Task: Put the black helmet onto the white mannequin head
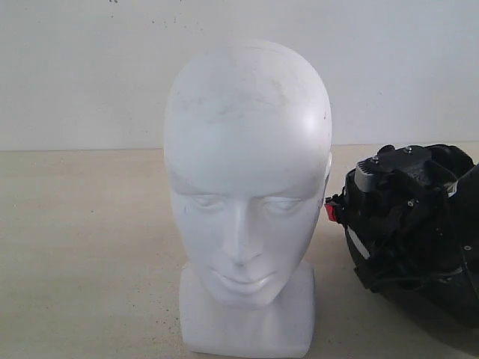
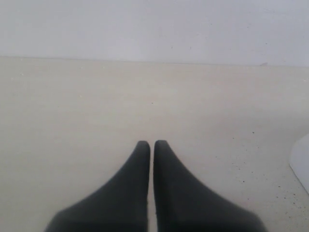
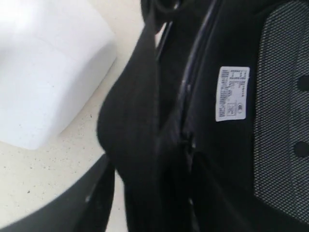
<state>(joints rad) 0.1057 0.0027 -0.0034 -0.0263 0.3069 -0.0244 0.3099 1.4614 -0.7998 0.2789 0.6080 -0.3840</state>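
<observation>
Where mannequin head stands, beige speckled tabletop; white wall behind.

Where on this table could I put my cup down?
The widest bare patch is the pale beige tabletop left of the matte white foam mannequin head in the exterior view, running back to the white wall. The right side is crowded: the glossy black helmet sits close beside the head, leaving only a narrow gap.

Bright, even light — faint shadows, wrist views soft-focus
</observation>
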